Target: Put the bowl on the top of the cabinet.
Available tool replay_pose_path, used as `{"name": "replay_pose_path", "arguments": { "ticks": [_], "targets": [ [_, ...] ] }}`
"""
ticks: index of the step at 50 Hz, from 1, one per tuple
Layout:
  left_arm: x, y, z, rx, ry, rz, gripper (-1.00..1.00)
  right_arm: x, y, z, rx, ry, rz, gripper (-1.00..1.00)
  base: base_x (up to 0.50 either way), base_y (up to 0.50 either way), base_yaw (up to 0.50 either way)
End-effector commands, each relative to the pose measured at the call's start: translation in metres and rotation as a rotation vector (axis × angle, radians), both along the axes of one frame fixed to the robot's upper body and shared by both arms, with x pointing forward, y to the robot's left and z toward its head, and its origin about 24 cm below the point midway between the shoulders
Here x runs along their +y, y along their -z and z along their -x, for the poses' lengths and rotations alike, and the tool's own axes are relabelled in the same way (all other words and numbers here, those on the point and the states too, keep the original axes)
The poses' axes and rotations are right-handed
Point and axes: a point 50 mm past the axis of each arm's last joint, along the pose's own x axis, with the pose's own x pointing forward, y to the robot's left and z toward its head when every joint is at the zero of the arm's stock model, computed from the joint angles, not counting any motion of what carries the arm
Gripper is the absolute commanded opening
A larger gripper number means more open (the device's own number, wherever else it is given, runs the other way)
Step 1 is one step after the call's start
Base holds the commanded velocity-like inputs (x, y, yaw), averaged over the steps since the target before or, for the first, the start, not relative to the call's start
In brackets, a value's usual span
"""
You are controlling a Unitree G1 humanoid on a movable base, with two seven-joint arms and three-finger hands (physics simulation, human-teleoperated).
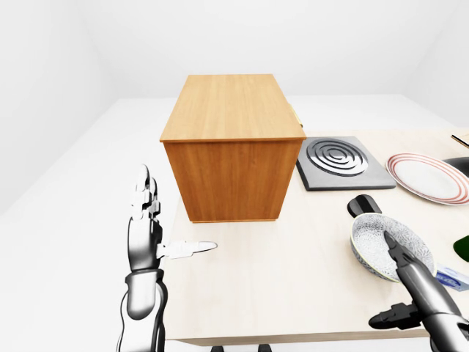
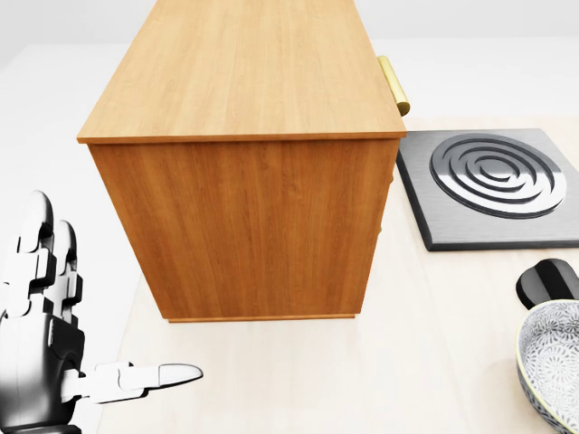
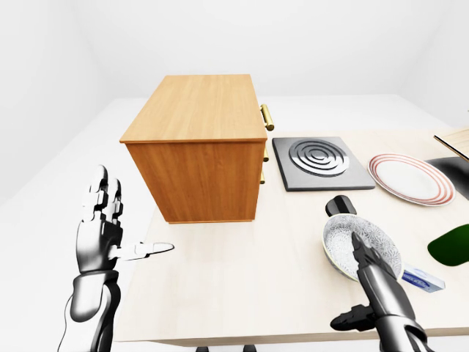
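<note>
The bowl (image 3: 363, 246), grey-patterned inside, rests on the table (image 3: 242, 286) at about 4 o'clock in the right-eye view, well apart from the cabinet (image 1: 231, 143). The right hand (image 3: 366, 282) reaches to it from 5 o'clock: its dark fingers are extended, one lying over the near rim, the thumb spread out to the side below. The fingers do not close round the bowl, so the hand reads as open; whether it touches the rim cannot be told. The left hand (image 1: 150, 231) stands raised at 8 o'clock in the left-eye view, palm flat, fingers upright and thumb pointing sideways, open and holding nothing.

Judged from this, the task is at its beginning. The bowl is neither grasped nor lifted, and the cabinet top is bare wood. What remains is the grasp, the lift, the carry toward 11 o'clock and the setting-down on the top.

The cabinet, a wooden box with brass handles (image 3: 267, 117) on its right-hand face, sits on the table at 12 o'clock in the left-eye view. Just beside it at 2 o'clock lies a dark square hob plate (image 1: 342, 162) with concentric rings. Farther toward 3 o'clock is a white plate with a red-striped rim (image 1: 429, 177). A black rounded object (image 1: 364, 204) stands just above the bowl. At 4 o'clock in the right-eye view are a dark green shape (image 3: 451, 248) and a small blue-and-white item (image 3: 423, 279), neither identifiable.

The table is pale wood grain. The room is plain white, floor and walls, without furnishing in view.
</note>
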Motion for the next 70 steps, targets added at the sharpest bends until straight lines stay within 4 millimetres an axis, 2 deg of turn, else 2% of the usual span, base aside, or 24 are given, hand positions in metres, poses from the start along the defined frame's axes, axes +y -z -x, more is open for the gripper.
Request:
{"name": "replay_pose_path", "arguments": {
  "ticks": [1,34,35,36,37,38,59,64,65,68,69,70],
  "targets": [
    [0.0,0.001,0.0,0.003,-0.002,0.001,1.0,-0.001,0.011,0.003,0.049,0.017,0.015,1.0,0.0,0.0,0.0],
    [0.002,0.001,-0.003,0.003,-0.013,0.005,1.0,-0.002,0.036,0.003,0.15,0.014,0.098,1.0,0.0,0.0,0.0],
    [0.002,0.001,-0.003,0.002,-0.013,0.005,1.0,-0.002,0.037,0.003,0.152,0.015,0.101,0.91,0.0,0.0,0.0],
    [0.002,0.002,-0.003,0.007,-0.015,0.006,1.0,-0.001,0.038,0.003,0.155,0.013,0.099,-0.25,0.0,0.0,0.0],
    [0.002,0.002,-0.003,0.005,-0.015,0.006,1.0,-0.001,0.039,0.003,0.157,0.013,0.1,-0.92,0.0,0.0,0.0],
    [0.002,0.002,-0.003,0.007,-0.016,0.006,1.0,-0.001,0.04,0.004,0.161,0.012,0.101,-1.0,0.0,0.0,0.0],
    [0.003,0.009,-0.005,0.036,-0.017,0.006,1.0,-0.001,0.035,0.006,0.153,0.014,0.088,-1.0,0.0,0.0,0.0],
    [0.003,0.011,-0.006,0.045,-0.017,0.007,1.0,0.002,0.016,0.005,0.097,-0.008,0.044,-1.0,0.0,0.0,0.0],
    [0.003,0.012,-0.006,0.049,-0.017,0.006,1.0,0.006,0.0,0.003,0.04,-0.042,0.012,-1.0,0.0,0.0,0.0],
    [0.002,0.011,-0.006,0.045,-0.013,0.006,1.0,0.013,-0.032,0.002,-0.055,-0.113,-0.022,-1.0,0.0,0.0,0.0],
    [0.002,0.009,-0.005,0.037,-0.01,0.006,1.0,0.018,-0.061,0.0,-0.189,-0.152,0.012,-1.0,0.0,0.0,0.0],
    [0.002,0.008,-0.005,0.034,-0.009,0.006,1.0,0.021,-0.076,0.0,-0.264,-0.168,0.034,-1.0,0.0,0.0,0.0]
  ]
}}
